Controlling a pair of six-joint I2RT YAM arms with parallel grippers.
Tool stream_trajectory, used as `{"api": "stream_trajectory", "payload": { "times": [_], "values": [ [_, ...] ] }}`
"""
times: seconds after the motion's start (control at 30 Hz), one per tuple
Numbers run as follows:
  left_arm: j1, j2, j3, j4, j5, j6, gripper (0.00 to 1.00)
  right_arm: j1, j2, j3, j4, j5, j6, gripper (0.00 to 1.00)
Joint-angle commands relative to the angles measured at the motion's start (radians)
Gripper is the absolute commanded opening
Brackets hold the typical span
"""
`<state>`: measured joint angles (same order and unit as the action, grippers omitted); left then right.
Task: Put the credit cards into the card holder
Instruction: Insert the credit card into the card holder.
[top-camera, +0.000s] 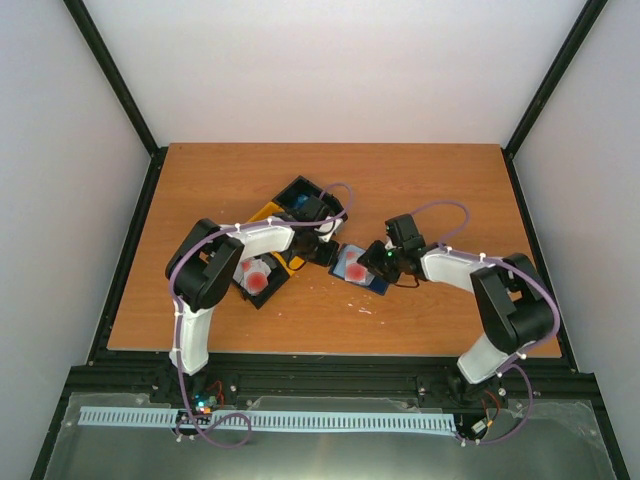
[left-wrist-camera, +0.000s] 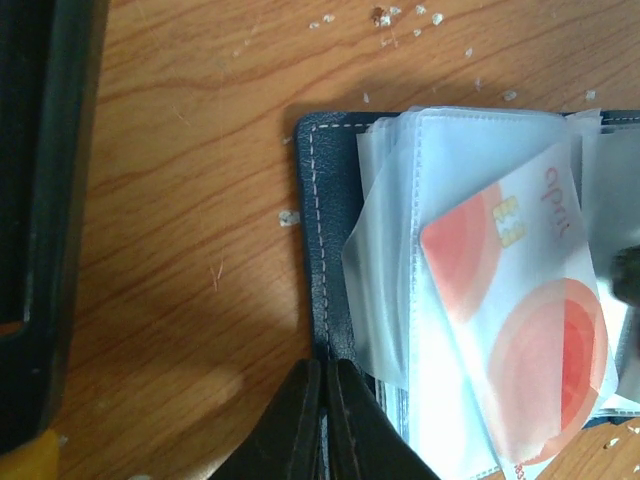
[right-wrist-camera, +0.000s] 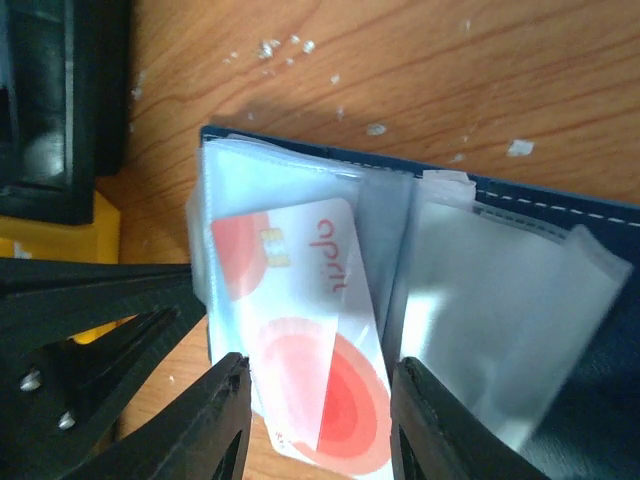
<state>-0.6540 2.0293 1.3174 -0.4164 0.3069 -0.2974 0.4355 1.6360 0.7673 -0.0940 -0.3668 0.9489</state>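
A small navy-blue folding card holder (left-wrist-camera: 325, 230) lies open and flat on the reddish wood-grain table (top-camera: 420, 180), just right of a black-and-yellow compartment tray (right-wrist-camera: 60, 110) with hard, straight walls. Its cover has a fine leather-like grain with a pale stitched seam along the rounded edge. Inside it fans a stack of clear, glossy plastic sleeves (left-wrist-camera: 390, 260), soft and slightly crumpled, some lifting off the pile.

A thin, stiff white plastic credit card (left-wrist-camera: 530, 330) lies slanted on the sleeves. It carries a gold chip, a red-orange blotch at one corner, a large ring of red-orange circles and red lettering. Its chip end is tucked among the sleeves, while the circled end sticks out past the holder's edge.

The right gripper (right-wrist-camera: 320, 372) has its matte black jaws about half open, held above the holder near the credit card, with nothing clasped between them.

The left gripper (left-wrist-camera: 322, 385) has its jaws pressed tightly together, the tips meeting on the holder's stitched edge. Whether they pinch the cover or only bear down on it cannot be told.

More white cards with red blotches (top-camera: 258, 278) lie in the tray's nearest compartment. Small pale flecks (left-wrist-camera: 400, 15) are scattered over the wood.
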Motion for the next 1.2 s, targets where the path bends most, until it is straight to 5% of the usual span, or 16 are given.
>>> {"api": "stream_trajectory", "payload": {
  "times": [0.0, 0.23, 0.4, 0.63, 1.17],
  "values": [
    [-0.018, -0.022, -0.01, -0.048, 0.014, 0.007, 0.05, 0.01, -0.089, -0.002, -0.086, 0.081, -0.073, 0.38],
    [-0.018, -0.032, -0.02, -0.054, 0.022, 0.009, 0.06, 0.091, -0.093, 0.053, -0.232, 0.21, -0.222, 0.34],
    [-0.018, -0.041, -0.024, -0.055, 0.009, 0.017, 0.06, 0.118, -0.085, 0.103, -0.326, 0.322, -0.421, 0.43],
    [-0.018, -0.037, -0.02, -0.054, 0.012, 0.02, 0.06, 0.134, 0.015, 0.151, -0.328, 0.271, -0.604, 0.43],
    [-0.018, -0.03, -0.018, -0.049, 0.003, 0.014, 0.05, 0.189, 0.016, 0.135, -0.375, 0.222, -0.73, 0.47]
  ]
}}
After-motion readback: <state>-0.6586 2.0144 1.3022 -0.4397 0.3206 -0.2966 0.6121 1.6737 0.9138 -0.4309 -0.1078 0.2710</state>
